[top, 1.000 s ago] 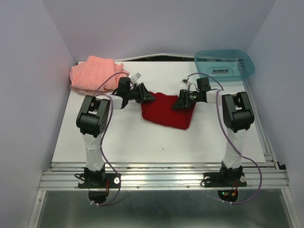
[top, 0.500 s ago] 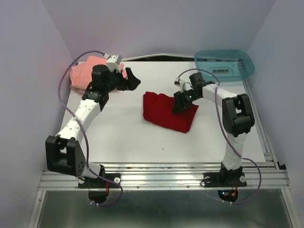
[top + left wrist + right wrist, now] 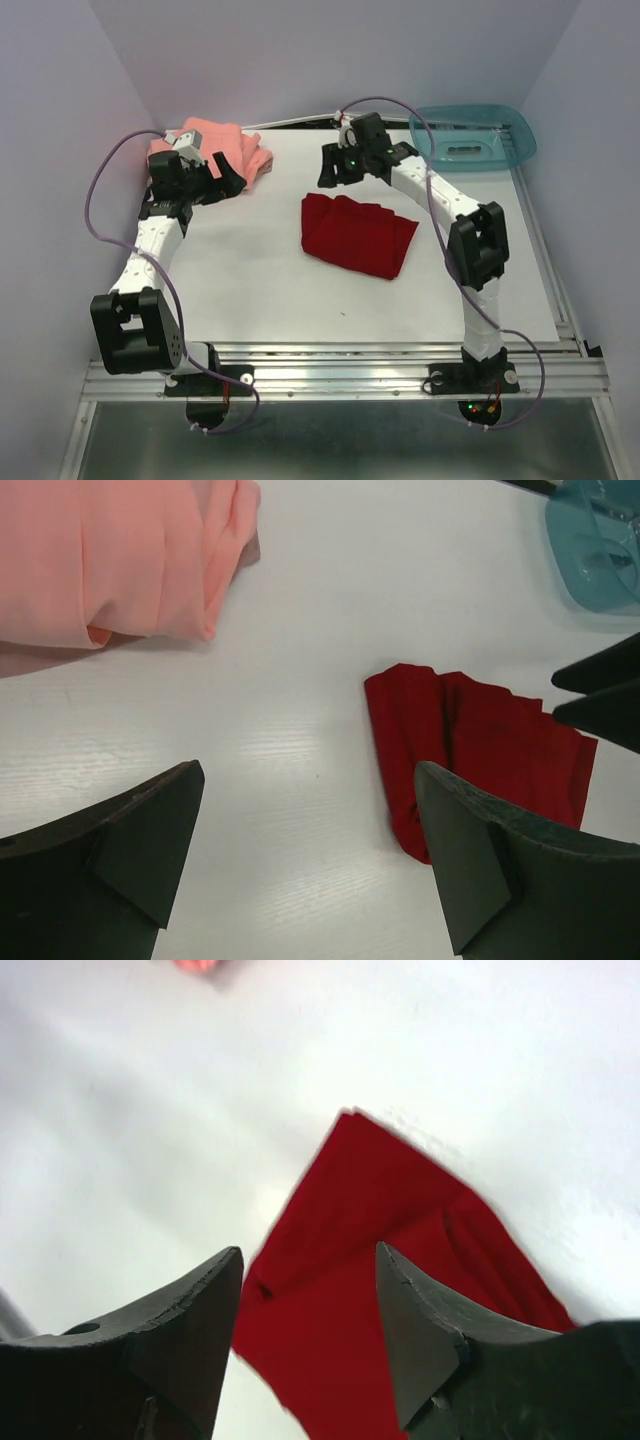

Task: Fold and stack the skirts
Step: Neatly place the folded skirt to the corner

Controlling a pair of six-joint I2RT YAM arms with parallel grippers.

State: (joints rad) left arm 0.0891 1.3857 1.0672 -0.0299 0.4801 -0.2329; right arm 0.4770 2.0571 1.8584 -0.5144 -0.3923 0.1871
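I see the red skirt (image 3: 356,233) lying folded in the middle of the table (image 3: 290,295), with neither arm touching it. The pink skirt (image 3: 205,145) sits rumpled at the far left corner. My left gripper (image 3: 232,178) hangs at the pink skirt's near right edge, fingers spread wide and empty. My right gripper (image 3: 333,175) hovers just beyond the red skirt's far left corner, also wide apart and holding nothing.

The red skirt (image 3: 355,235) is seen as soft matt cloth, creased into pleats. The pink skirt (image 3: 225,140) is seen as matt, smooth cloth. The tray (image 3: 430,140) is formed of glossy translucent plastic. The worktop (image 3: 300,290) is finished matt white with a faint grain. The left hand (image 3: 307,780) and right hand (image 3: 308,1255) are finished matt black. The rail (image 3: 340,372) is of bare metal.
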